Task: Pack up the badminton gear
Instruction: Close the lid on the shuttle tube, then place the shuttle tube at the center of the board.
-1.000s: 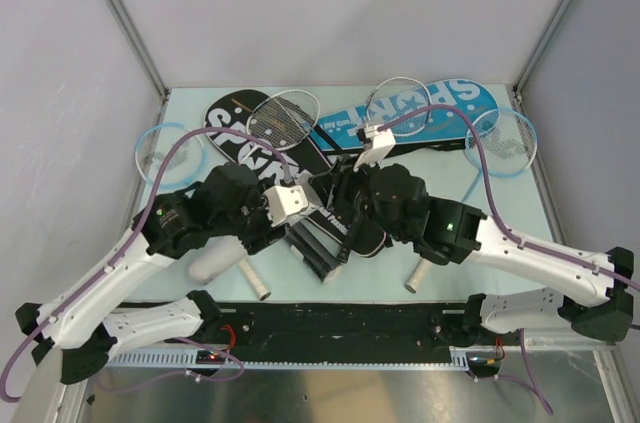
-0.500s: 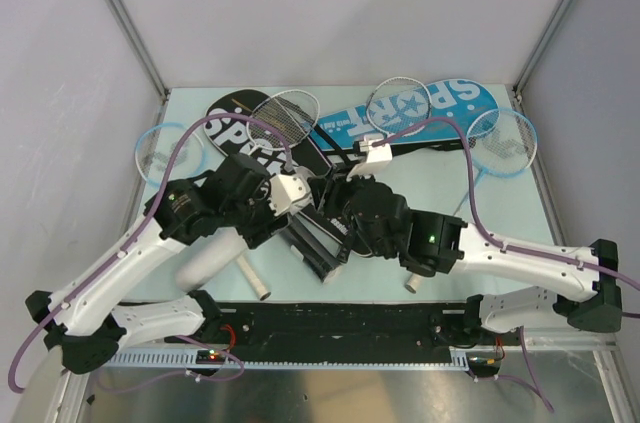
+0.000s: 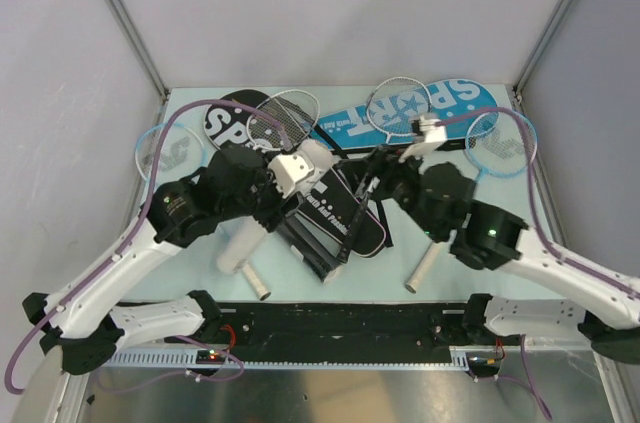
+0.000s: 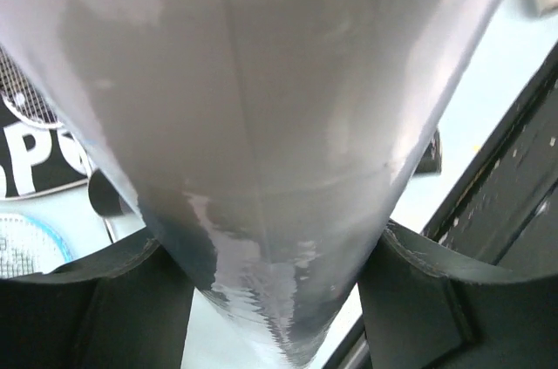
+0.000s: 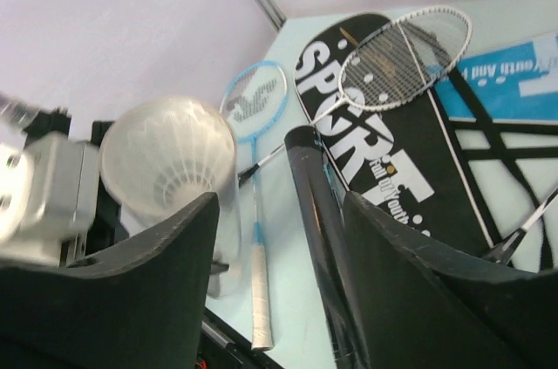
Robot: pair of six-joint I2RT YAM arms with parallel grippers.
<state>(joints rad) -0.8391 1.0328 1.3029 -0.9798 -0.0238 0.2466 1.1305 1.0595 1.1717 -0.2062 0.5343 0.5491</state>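
My left gripper (image 4: 275, 299) (image 3: 268, 213) is shut on the long white tube (image 4: 261, 125) (image 3: 238, 248), which is held tilted over the left middle of the table. The white shuttlecock (image 5: 166, 160) sits in the tube's open mouth. To the right of that mouth my right gripper (image 5: 279, 238) (image 3: 385, 171) is open. A black tube (image 5: 314, 212) (image 3: 355, 211) lies on the table, well below its empty jaws. The black SPORT cover (image 3: 335, 208) (image 5: 384, 151) lies under both grippers, and the blue cover (image 3: 440, 103) lies at the back right.
Silver rackets (image 3: 285, 113) (image 3: 395, 103) rest on the covers at the back. Light-blue rackets lie at the far left (image 3: 165, 148) and far right (image 3: 505, 138). White racket grips (image 3: 425, 263) (image 3: 255, 283) point toward the near edge. Frame posts stand at the back corners.
The right gripper has opened and drawn back to the right, away from the tube mouth. The left arm has tilted the white tube and shifted it slightly right.
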